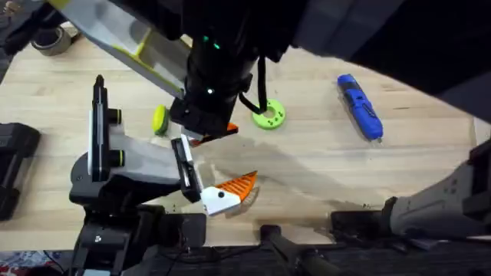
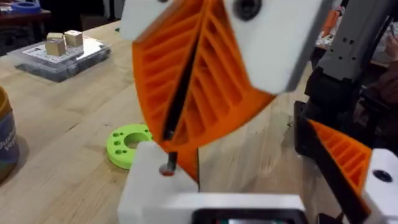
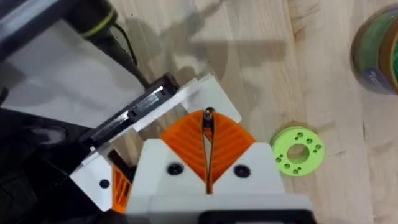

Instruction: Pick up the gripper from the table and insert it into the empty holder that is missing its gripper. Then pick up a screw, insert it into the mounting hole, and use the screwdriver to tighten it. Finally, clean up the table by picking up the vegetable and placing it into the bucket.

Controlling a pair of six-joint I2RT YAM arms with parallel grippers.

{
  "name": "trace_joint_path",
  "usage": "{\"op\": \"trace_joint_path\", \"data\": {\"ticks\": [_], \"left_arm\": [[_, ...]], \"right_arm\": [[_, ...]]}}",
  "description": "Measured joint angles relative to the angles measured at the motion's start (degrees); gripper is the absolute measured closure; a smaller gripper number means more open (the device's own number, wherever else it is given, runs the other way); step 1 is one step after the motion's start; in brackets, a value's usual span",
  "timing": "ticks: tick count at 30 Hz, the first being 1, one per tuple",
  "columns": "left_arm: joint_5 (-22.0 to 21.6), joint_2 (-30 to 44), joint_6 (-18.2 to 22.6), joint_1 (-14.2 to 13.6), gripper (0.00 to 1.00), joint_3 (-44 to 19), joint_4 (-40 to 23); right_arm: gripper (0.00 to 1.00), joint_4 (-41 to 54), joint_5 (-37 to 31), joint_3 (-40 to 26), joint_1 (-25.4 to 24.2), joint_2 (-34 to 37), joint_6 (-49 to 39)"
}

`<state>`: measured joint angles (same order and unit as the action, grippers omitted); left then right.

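Note:
My right gripper reaches across the table and is shut on a small dark screw. The screw's tip touches a white block base at the far end of my left gripper's rail. My left gripper is open, its near orange ribbed finger wide apart on its white base. I cannot tell which finger is the task's gripper. The blue screwdriver lies at the right. The lime-green vegetable lies left of the right gripper.
A flat green ring lies near the middle. A round container stands beyond the ring. A clear box with small cubes sits farther back. A tape roll rests at the far left corner.

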<state>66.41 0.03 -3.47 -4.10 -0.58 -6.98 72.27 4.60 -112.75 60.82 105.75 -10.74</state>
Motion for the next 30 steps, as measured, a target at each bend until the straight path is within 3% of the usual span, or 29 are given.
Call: {"op": "trace_joint_path", "data": {"ticks": [30], "left_arm": [[0.0,0.0,0.0,0.0,0.013,0.0,0.0]], "right_arm": [[0.988,0.2,0.0,0.0,0.0,1.5,0.0]]}}
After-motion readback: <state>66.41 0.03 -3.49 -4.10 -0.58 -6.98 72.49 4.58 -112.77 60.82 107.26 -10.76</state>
